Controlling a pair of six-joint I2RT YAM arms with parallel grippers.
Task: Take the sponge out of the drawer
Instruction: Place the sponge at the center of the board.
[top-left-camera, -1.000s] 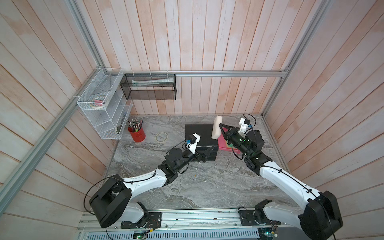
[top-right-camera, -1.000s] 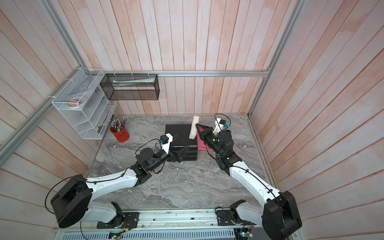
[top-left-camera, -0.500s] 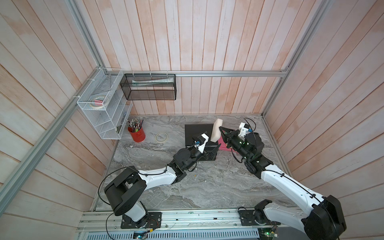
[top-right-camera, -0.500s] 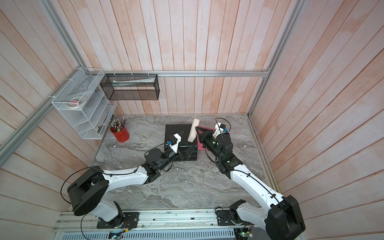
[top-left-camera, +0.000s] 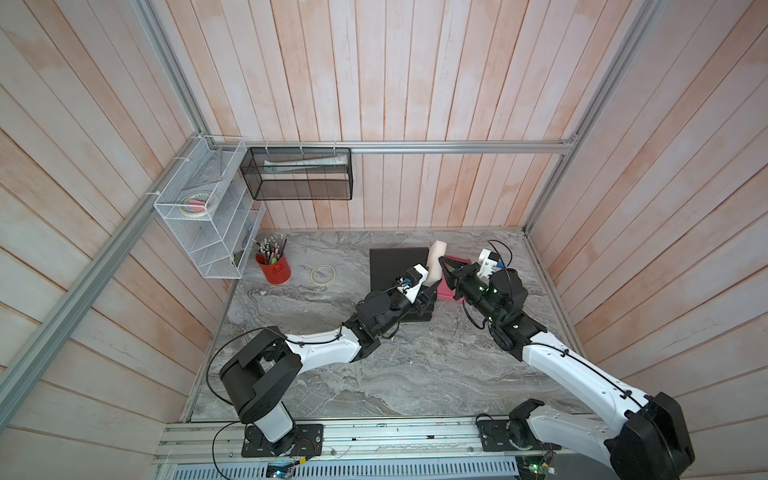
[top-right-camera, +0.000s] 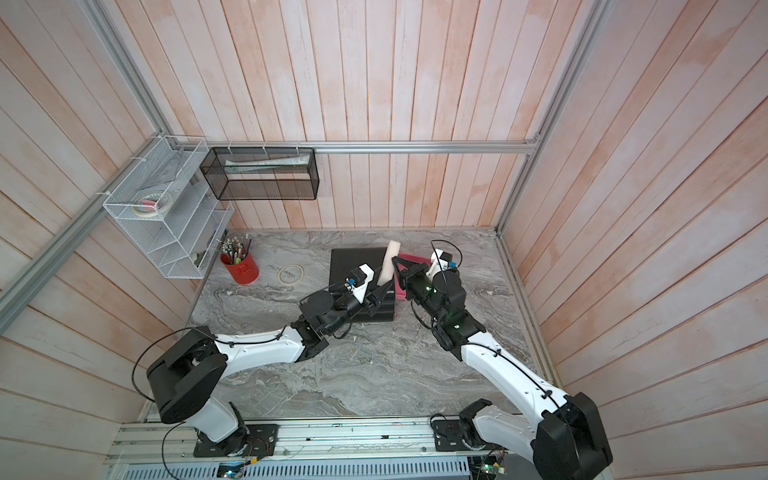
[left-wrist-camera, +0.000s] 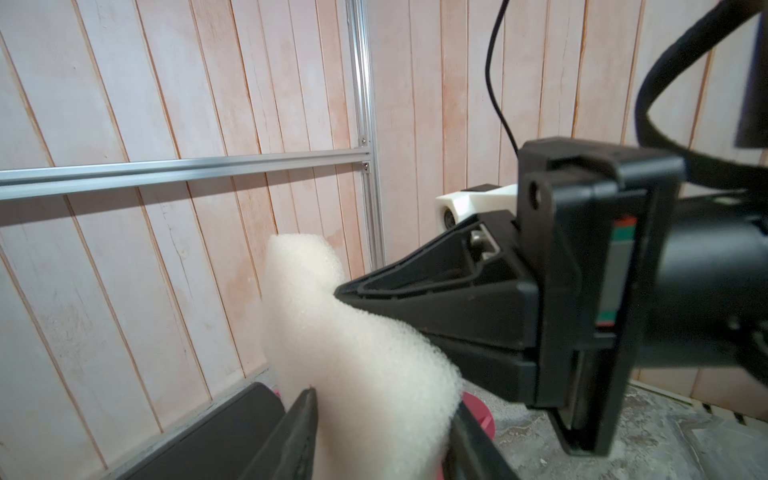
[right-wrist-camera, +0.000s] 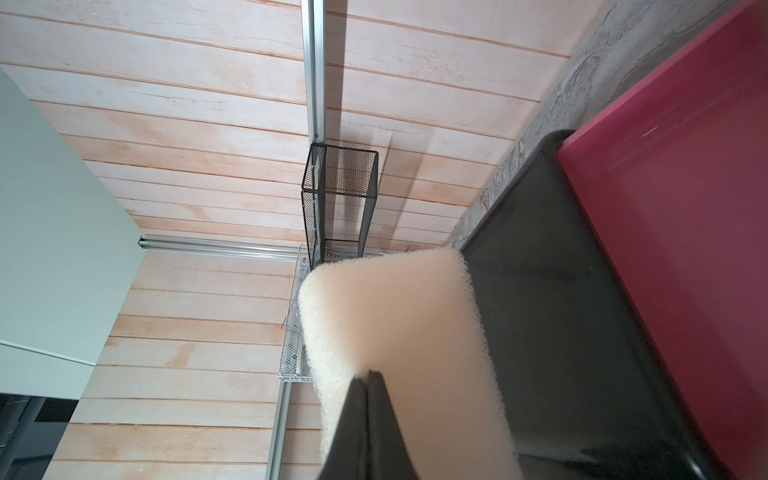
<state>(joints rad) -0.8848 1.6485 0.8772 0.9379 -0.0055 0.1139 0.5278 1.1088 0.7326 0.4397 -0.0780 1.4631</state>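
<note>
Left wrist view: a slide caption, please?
Black right gripper pinches a cream foam sponge; left gripper flanks it.

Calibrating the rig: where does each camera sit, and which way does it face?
Top views: overhead, looking down on the table, drawer unit, left arm and right arm.
Left wrist: on the left arm, facing the sponge and right gripper; left gripper flanks the sponge.
Right wrist: on the right arm, facing the wall; right gripper shut on the sponge.
Shared: the sponge.

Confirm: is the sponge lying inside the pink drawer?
No, the sponge stands upright in the air, its edge pinched in the right gripper.
</note>
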